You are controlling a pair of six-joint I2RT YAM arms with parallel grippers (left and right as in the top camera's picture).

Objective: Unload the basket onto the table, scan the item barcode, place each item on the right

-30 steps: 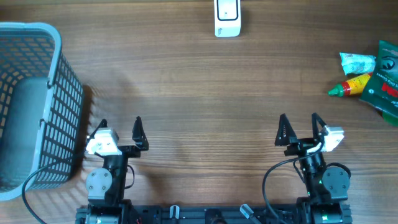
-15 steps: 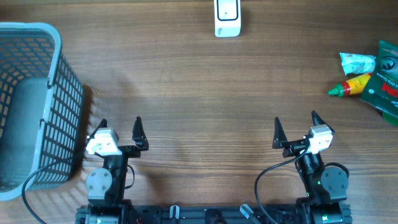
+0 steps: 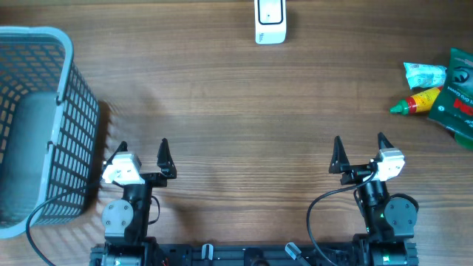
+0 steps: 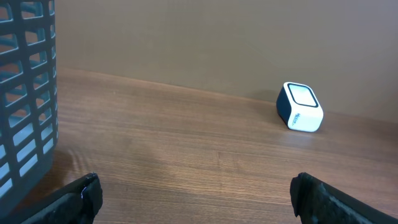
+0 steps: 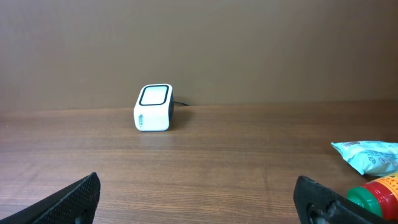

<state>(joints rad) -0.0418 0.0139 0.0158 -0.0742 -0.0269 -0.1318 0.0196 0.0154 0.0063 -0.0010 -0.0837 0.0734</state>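
The white barcode scanner stands at the table's far edge; it also shows in the left wrist view and the right wrist view. The items lie together at the far right: a pale blue packet, a red and yellow bottle with a green cap, and a dark green packet. My left gripper is open near the front edge, holding nothing. My right gripper is open too, empty, well short of the items. The pale packet and bottle appear ahead to its right.
A grey-blue plastic basket stands at the left edge, close beside my left arm; its wall fills the left of the left wrist view. Bare wooden table lies between the grippers and the scanner.
The right gripper swung slightly left, then back right, ending a little right of where it was. The left arm, items and scanner have not moved.
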